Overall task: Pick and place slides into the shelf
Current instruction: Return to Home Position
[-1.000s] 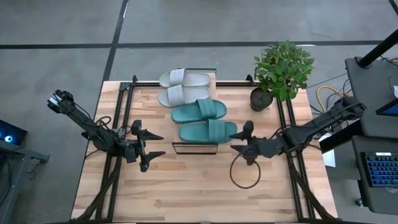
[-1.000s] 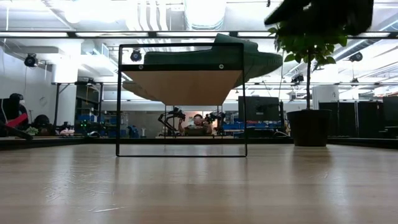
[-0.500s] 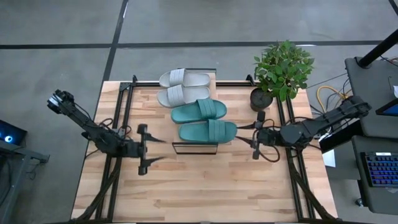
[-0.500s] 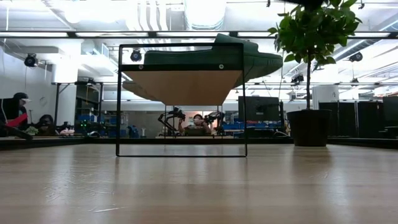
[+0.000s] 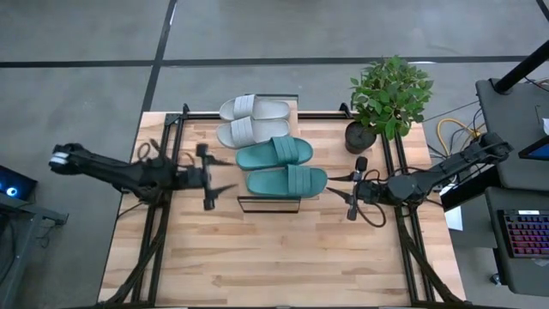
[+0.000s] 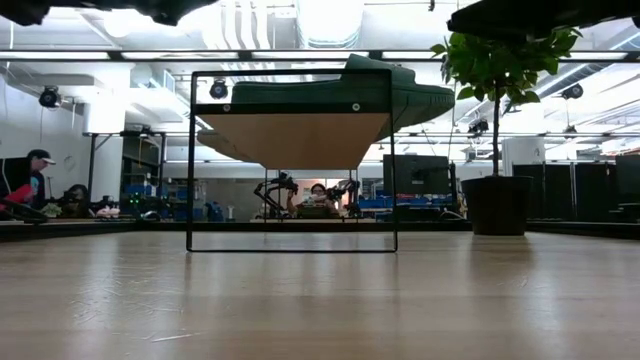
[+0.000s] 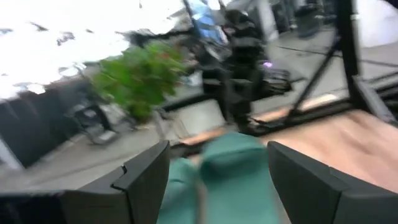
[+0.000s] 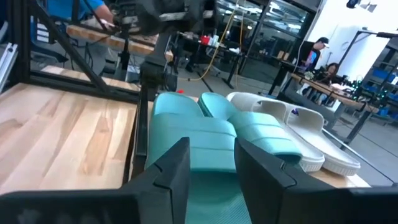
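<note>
Several slides lie side by side on top of the shelf [image 5: 239,204]: two pale ones [image 5: 254,109] at its far end and two teal ones [image 5: 274,153], [image 5: 287,181] nearer. In the low view the nearest teal slide [image 6: 385,95] rests on the shelf's plank [image 6: 295,140]. My left gripper [image 5: 226,176] stands open and level at the shelf's left side, pointing at the teal slides [image 7: 230,177]. My right gripper [image 5: 334,184] is open with a narrow gap, level, just off the right end of the nearest teal slide [image 8: 193,146]; nothing lies between its fingers.
A potted plant [image 5: 388,96] stands at the table's far right corner, close behind my right arm. Dark frame rails [image 5: 163,172], [image 5: 396,172] run along both table sides. Bare wooden tabletop [image 5: 274,257] stretches in front of the shelf. People sit in the room beyond [image 6: 30,175].
My left gripper has swung toward the far edge and the shelf, rolling as it went, and stays open. My right gripper has drawn back from the nearest teal slide toward the table's right edge, rolled, and its fingers have come closer together. The slides have not moved.
</note>
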Available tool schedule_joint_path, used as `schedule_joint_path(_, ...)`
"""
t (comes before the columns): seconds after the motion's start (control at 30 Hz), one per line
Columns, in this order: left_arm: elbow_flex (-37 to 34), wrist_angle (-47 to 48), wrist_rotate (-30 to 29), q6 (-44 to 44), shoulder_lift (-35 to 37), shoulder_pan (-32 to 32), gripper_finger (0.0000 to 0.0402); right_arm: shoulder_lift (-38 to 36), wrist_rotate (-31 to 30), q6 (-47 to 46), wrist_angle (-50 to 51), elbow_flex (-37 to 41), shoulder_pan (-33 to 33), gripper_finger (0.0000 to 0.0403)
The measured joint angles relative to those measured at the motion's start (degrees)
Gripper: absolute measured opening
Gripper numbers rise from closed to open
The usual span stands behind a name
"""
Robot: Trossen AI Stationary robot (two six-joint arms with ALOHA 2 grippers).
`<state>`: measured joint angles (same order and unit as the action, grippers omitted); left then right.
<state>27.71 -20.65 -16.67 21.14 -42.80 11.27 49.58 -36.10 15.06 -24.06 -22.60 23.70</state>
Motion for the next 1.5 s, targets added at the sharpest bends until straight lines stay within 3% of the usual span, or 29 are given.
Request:
schedule_joint_path(0.13,-0.1,5.4,-0.1,5.0,7.0,-0.9,0.0244,-0.1,0.0,0.1,0.1,-0.2,0.0,0.0115)
schedule_joint_path(0.23,-0.4,11.7,0.2,6.2,12.8,-1.2,0.0215,0.0,0.0,0.0,0.2,-0.1,0.0,0.0112)
schedule_joint_path(0.53,-8.8,12.0,7.5,5.9,22.5,-6.0,0.0029,0.1,0.0,-1.6,0.8,-0.1,0.0,0.0113)
schedule_joint_path(0.6,-10.2,11.8,8.5,4.0,24.4,-7.0,0.0009,0.1,0.0,-2.0,0.9,-0.1,0.0,0.0110)
schedule_joint_path(0.8,-15.7,17.1,9.1,-1.5,31.7,-7.5,0.0002,0.1,0.0,-1.9,1.1,-0.1,0.0,0.0111)
schedule_joint_path(1.03,-22.3,14.2,11.2,-4.2,41.3,-7.6,0.0000,0.1,0.0,-1.7,1.2,0.0,0.0,0.0107)
schedule_joint_path(1.27,-26.6,15.0,13.3,-11.4,39.9,-7.6,0.0000,0.4,0.0,-2.0,1.3,0.5,0.0,0.0109)
schedule_joint_path(1.5,-27.2,19.2,13.7,-12.8,41.3,-8.5,0.0000,0.5,0.0,-2.5,1.3,0.6,0.0,0.0109)
